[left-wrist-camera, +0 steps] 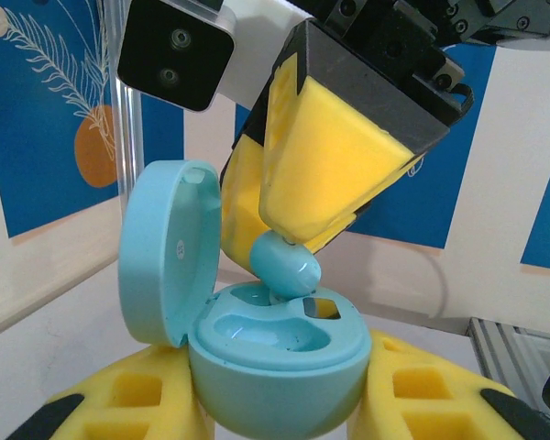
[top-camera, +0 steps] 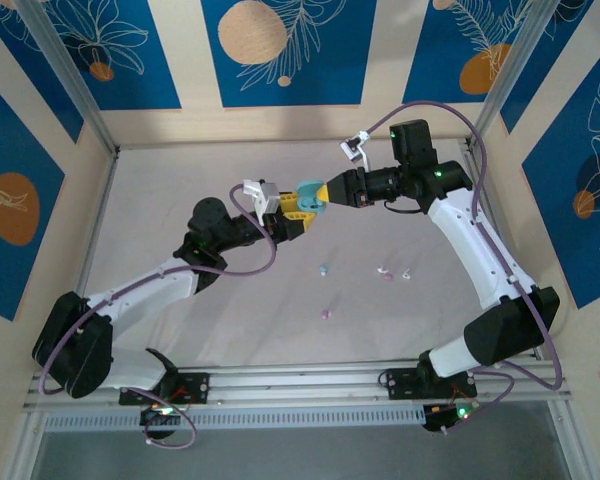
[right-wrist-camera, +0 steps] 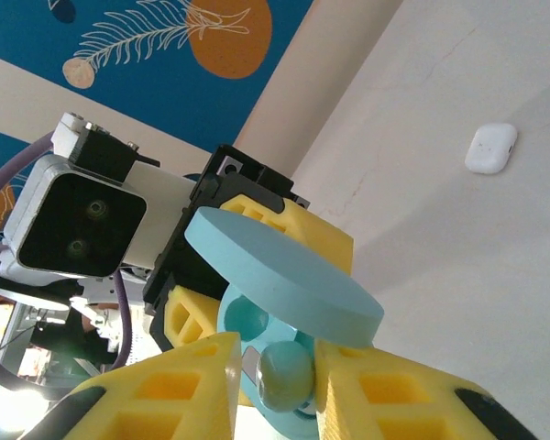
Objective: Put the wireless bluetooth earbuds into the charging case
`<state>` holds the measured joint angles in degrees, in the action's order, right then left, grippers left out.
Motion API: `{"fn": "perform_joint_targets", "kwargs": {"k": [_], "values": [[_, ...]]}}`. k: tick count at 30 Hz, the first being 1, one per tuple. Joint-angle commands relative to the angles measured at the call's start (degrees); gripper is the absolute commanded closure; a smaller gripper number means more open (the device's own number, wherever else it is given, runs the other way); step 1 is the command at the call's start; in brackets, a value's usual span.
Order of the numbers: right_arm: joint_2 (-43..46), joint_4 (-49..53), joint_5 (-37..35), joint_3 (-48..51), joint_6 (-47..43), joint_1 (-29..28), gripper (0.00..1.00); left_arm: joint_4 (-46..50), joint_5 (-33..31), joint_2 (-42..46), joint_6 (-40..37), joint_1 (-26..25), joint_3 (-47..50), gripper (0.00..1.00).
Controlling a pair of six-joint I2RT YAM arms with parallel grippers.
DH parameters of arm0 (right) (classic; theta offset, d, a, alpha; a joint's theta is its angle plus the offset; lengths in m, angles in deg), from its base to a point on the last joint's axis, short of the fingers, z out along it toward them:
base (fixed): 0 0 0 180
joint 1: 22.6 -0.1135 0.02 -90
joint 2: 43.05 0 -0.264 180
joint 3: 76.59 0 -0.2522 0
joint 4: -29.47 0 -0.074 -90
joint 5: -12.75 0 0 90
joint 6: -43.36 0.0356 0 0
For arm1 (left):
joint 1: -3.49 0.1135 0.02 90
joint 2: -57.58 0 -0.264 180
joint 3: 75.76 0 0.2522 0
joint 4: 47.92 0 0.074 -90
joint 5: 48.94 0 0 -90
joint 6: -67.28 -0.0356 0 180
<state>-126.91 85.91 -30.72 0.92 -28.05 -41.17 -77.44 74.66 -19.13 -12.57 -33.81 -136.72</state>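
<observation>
pale blue earbud (left-wrist-camera: 284, 263) meets charging case (left-wrist-camera: 257, 385) in mid-air
left claw (top-camera: 293, 212) grips the open case steady as a target; right claw (right-wrist-camera: 277, 385) has let go of the bud, stem down in its slot.

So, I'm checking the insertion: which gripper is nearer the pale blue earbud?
Right. The right gripper has let go of the earbud, now partly in the open case, but its fingertips are still right by it; the left gripper sits below it, clamped around that case.
</observation>
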Motion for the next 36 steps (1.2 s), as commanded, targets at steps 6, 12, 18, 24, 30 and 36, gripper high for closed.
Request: {"fn": "perform_joint_targets", "kwargs": {"k": [6, 12, 18, 24, 30, 36], "values": [[0.38, 4.11, -3.65, -1.64, -2.18, -0.88, 0.71, -4.84, 0.72, -0.15, 0.39, -1.09, -2.46, 0.75], [0.63, 3.95, -5.43, -2.72, -1.28, -1.03, 0.68, -4.30, 0.36, 0.29, -0.06, -1.06, -2.11, 0.75], [0.98, 3.74, -6.62, -3.67, -0.50, -0.95, 0.65, -3.30, 0.04, 0.96, -0.87, -1.03, -1.67, 0.75], [1.88, 2.91, -7.20, -4.07, 0.65, -0.99, 0.64, -2.69, -0.12, 1.21, -1.23, -1.07, -1.51, 0.75], [4.68, 1.12, -7.85, -3.93, 1.85, -0.51, 0.59, -2.59, -0.87, 1.33, -1.51, -1.11, -1.31, 0.75], [10.05, -4.27, -12.05, -0.33, 3.76, 1.34, 0.57, -1.58, -2.59, 2.41, -2.21, -1.11, -1.05, 0.76]]}}
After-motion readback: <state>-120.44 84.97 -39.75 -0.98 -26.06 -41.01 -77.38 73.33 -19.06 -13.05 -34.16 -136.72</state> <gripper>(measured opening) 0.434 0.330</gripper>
